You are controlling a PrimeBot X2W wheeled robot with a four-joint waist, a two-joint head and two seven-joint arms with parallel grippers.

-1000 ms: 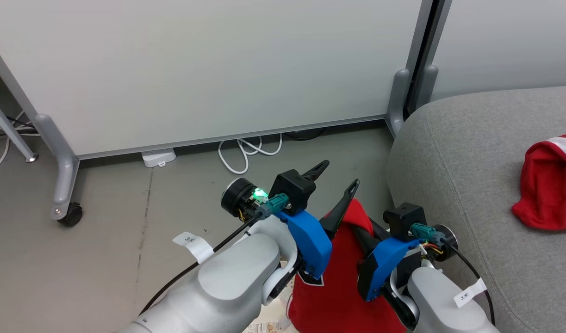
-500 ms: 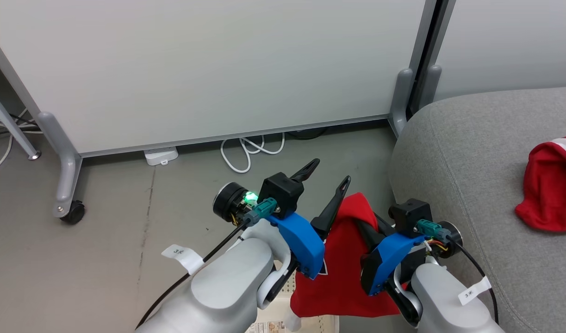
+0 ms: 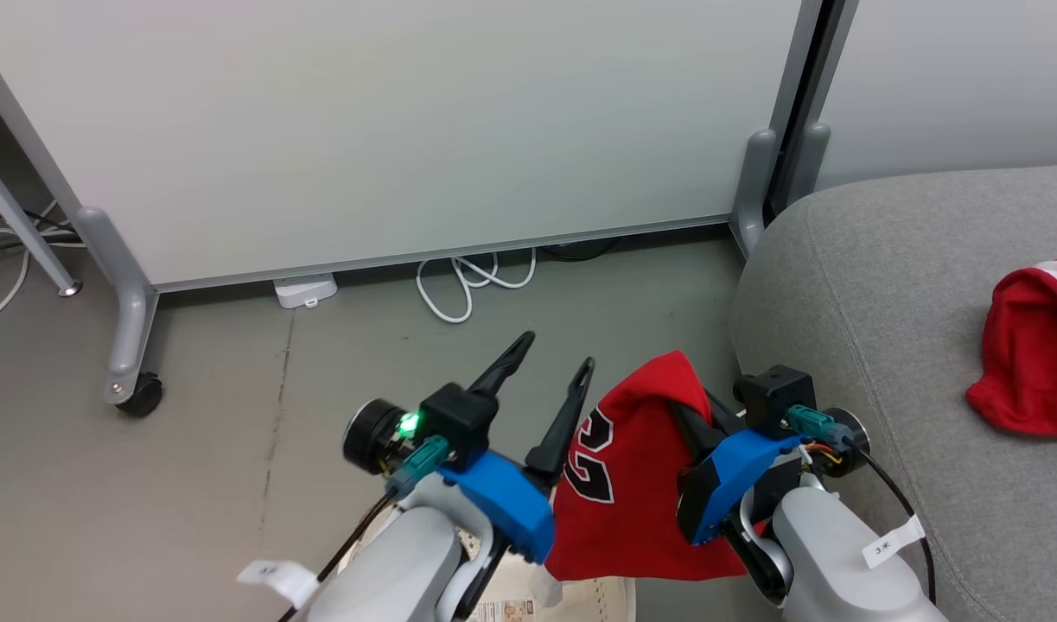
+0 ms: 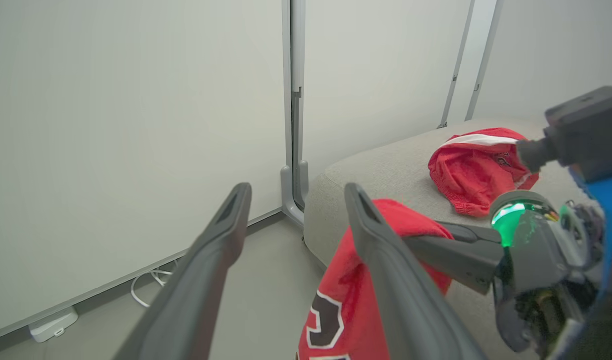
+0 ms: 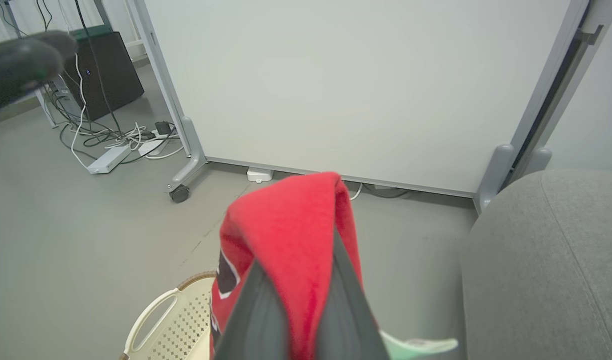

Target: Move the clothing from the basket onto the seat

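**Jersey gripped beside the seat**

The right claw [image 3: 689,413] is closed on a fold of the red jersey [image 3: 632,484], which is hung long axis downward over the basket [image 5: 155,320]. The left claw [image 3: 558,350] is held open and empty. The seat [image 3: 882,345] lies rightward, nearest the right arm.

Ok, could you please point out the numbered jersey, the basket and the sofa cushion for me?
jersey [image 3: 645,484], head view, red cloth beside the numerals.
basket [image 5: 188,317], right wrist view, perforated cream wall.
sofa cushion [image 3: 891,294], head view, bare grey top.
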